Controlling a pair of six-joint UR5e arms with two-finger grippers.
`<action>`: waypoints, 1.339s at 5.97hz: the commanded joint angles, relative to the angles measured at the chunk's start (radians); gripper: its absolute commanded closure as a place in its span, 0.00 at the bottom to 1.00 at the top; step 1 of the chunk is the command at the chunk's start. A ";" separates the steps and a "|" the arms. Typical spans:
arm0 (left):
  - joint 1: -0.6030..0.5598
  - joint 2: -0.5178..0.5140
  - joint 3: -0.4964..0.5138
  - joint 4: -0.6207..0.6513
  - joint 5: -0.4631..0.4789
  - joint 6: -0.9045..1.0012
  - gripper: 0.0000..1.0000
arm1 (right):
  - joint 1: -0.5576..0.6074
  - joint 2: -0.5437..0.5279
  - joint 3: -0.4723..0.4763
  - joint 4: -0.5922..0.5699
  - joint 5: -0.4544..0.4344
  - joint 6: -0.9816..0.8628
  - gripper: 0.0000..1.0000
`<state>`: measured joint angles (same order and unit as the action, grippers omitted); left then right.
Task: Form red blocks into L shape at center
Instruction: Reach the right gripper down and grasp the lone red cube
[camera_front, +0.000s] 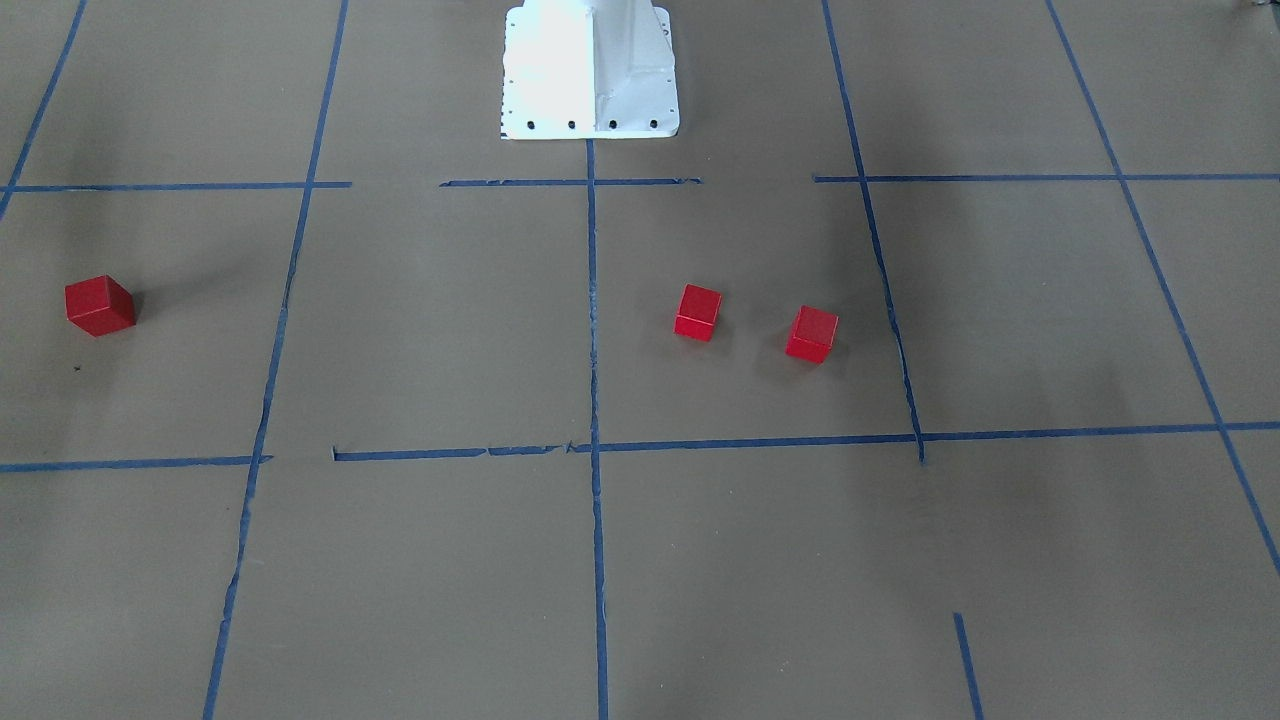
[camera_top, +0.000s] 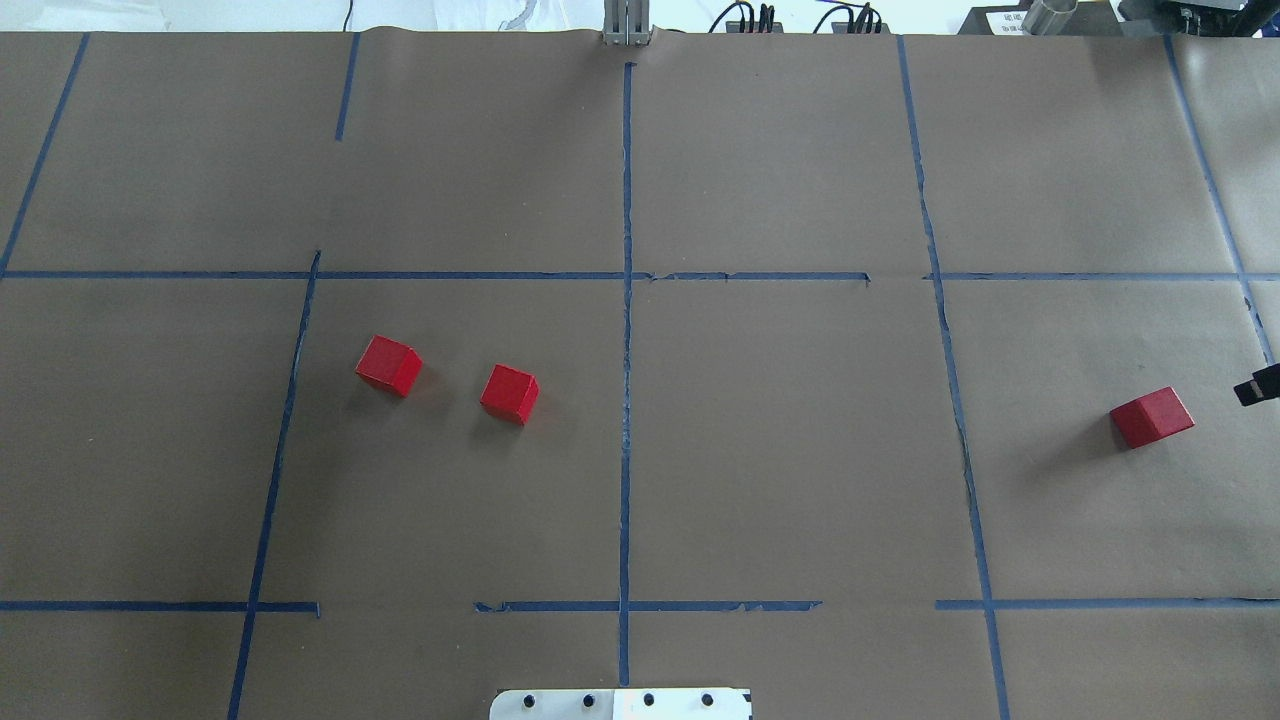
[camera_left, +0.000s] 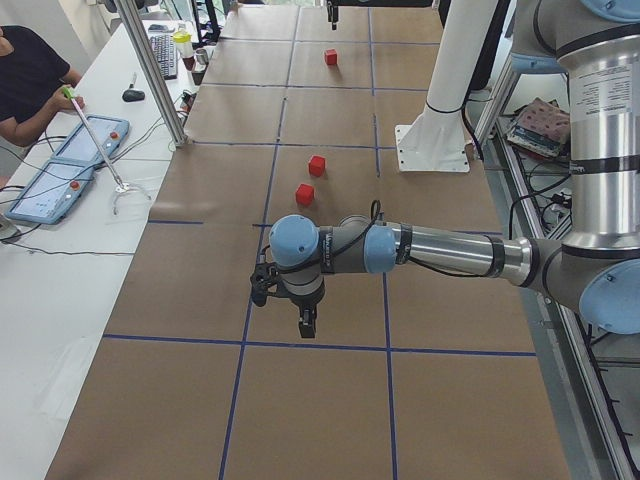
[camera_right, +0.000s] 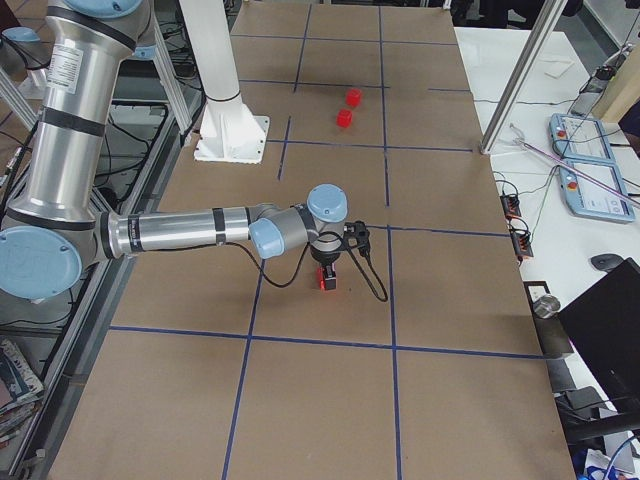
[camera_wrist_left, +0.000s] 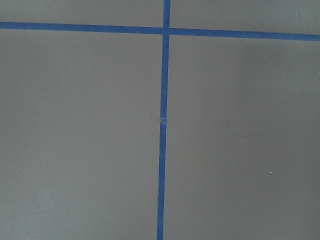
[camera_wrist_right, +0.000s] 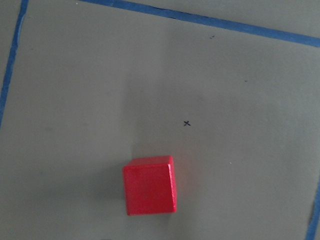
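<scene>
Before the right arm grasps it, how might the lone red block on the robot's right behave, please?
Flat-faced cube, so the lone red block likely slides rather than rolls. Its matte, crisp-edged sides probably offer firm, unyielding purchase.

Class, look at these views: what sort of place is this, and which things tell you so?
Likely a robotics lab: a robot arm over a paper-covered table gridded with blue tape, control pendants alongside.
</scene>
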<state>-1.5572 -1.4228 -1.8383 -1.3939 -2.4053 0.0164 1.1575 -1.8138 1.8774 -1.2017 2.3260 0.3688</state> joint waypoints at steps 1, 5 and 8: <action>0.000 -0.001 -0.004 0.000 0.000 -0.003 0.00 | -0.103 0.046 -0.040 0.097 -0.065 0.129 0.01; 0.000 -0.001 -0.006 0.000 0.000 -0.004 0.00 | -0.202 0.071 -0.099 0.096 -0.165 0.128 0.01; 0.000 0.001 -0.007 0.000 -0.002 -0.004 0.00 | -0.233 0.073 -0.138 0.096 -0.189 0.057 0.01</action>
<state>-1.5570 -1.4231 -1.8444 -1.3944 -2.4067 0.0123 0.9302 -1.7423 1.7586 -1.1060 2.1494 0.4604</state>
